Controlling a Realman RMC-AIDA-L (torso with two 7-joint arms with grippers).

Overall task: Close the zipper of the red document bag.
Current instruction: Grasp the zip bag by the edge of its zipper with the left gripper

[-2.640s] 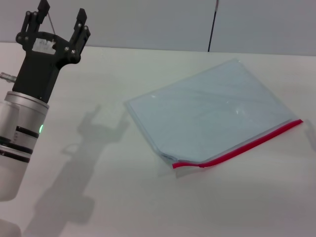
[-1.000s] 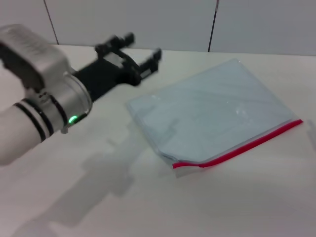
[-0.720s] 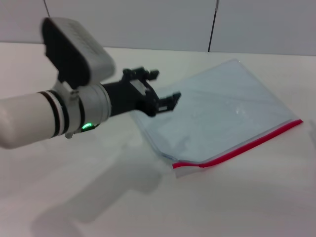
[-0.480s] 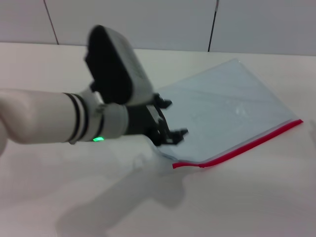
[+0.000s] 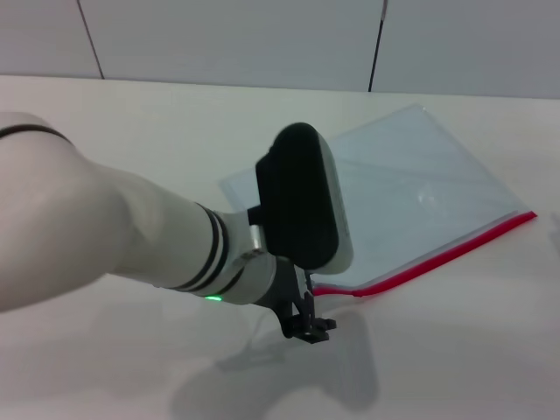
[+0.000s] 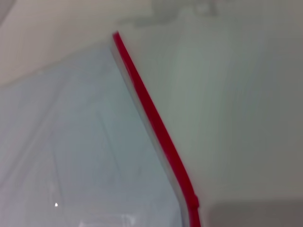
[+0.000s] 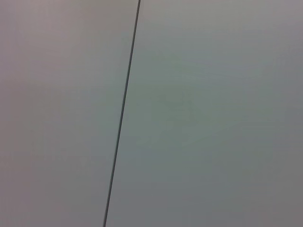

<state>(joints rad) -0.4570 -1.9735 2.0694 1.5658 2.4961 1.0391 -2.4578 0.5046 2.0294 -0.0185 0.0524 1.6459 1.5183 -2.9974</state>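
Note:
The red document bag (image 5: 411,197) lies flat on the table, a translucent pale blue pouch turned at an angle. Its zipper (image 5: 437,254) is the thin red strip along the near right edge. In the left wrist view the zipper (image 6: 156,127) runs diagonally beside the bag (image 6: 71,142), close below the camera. My left gripper (image 5: 308,331) is low over the table at the zipper's near left end, its fingers in plain sight below my own wrist. That wrist covers the bag's near left corner. No slider shows. The right gripper is out of view.
The pale table (image 5: 455,350) stretches around the bag, and a grey wall with a dark vertical seam (image 5: 376,44) rises behind it. The right wrist view holds only that wall and the seam (image 7: 122,113).
My left arm has swung from the far left of the table across and down to the bag's near left corner. The bag has not moved.

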